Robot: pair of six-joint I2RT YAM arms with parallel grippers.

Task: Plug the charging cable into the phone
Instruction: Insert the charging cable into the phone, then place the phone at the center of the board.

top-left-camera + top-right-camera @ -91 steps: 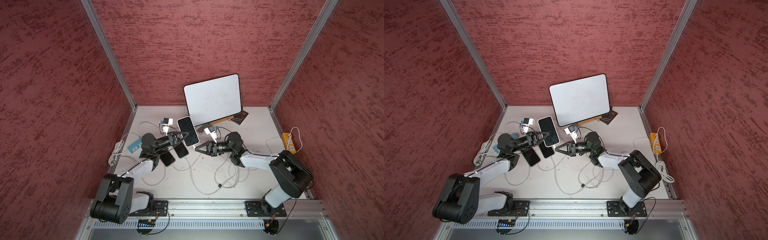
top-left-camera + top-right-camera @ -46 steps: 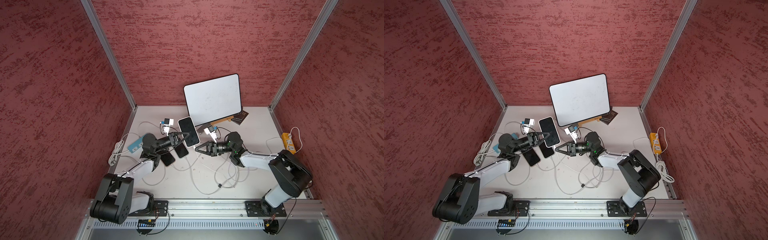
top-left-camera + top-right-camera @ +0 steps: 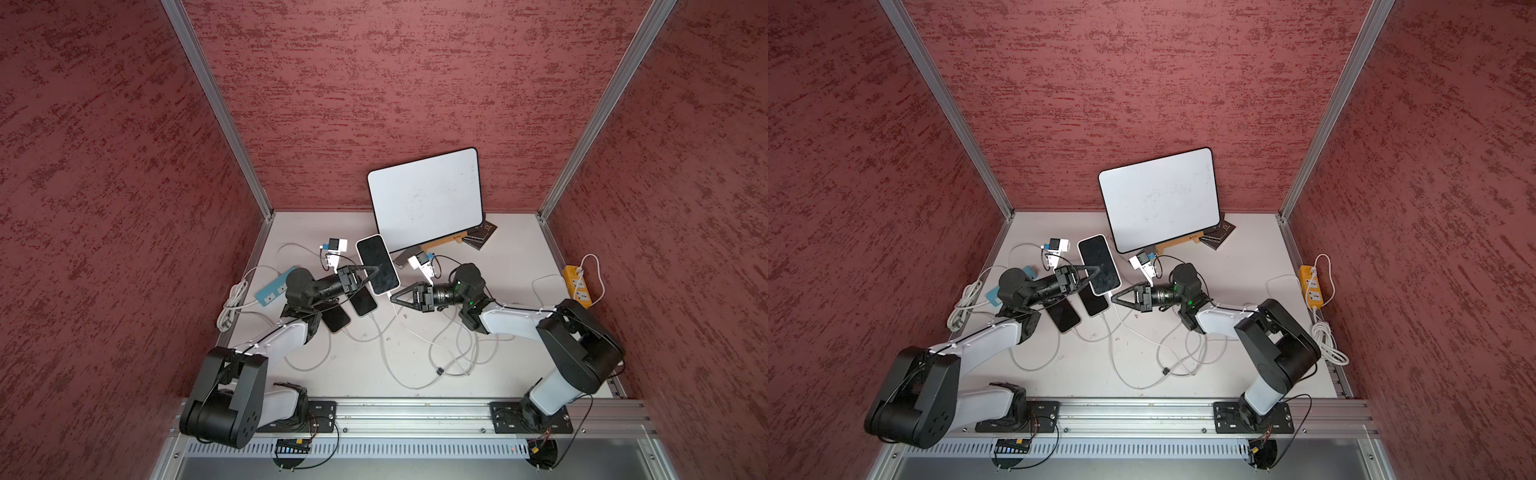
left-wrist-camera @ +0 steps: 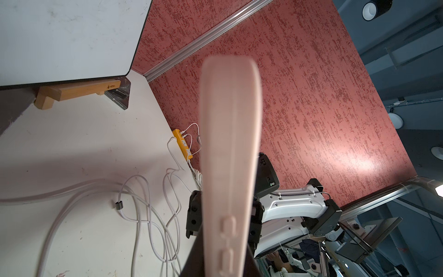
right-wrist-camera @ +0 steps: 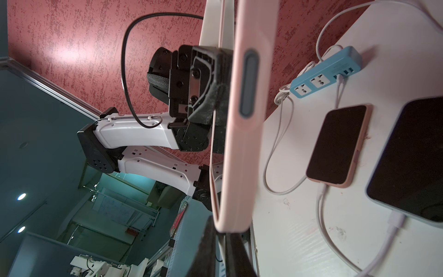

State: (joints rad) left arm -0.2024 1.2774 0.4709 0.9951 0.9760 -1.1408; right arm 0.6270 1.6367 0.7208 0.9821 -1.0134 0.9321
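The left hand [image 3: 362,270] is clamped on the phone [image 3: 377,264], holding it lifted just in front of the white board [image 3: 426,197] so its lower end faces the right hand [image 3: 397,297], closed tight on the cable [image 3: 389,294] plug at that end.

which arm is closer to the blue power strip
Left. The left arm has its wrist right beside the blue power strip. The right arm reaches in from the opposite side, beyond the phone, holding the cable.
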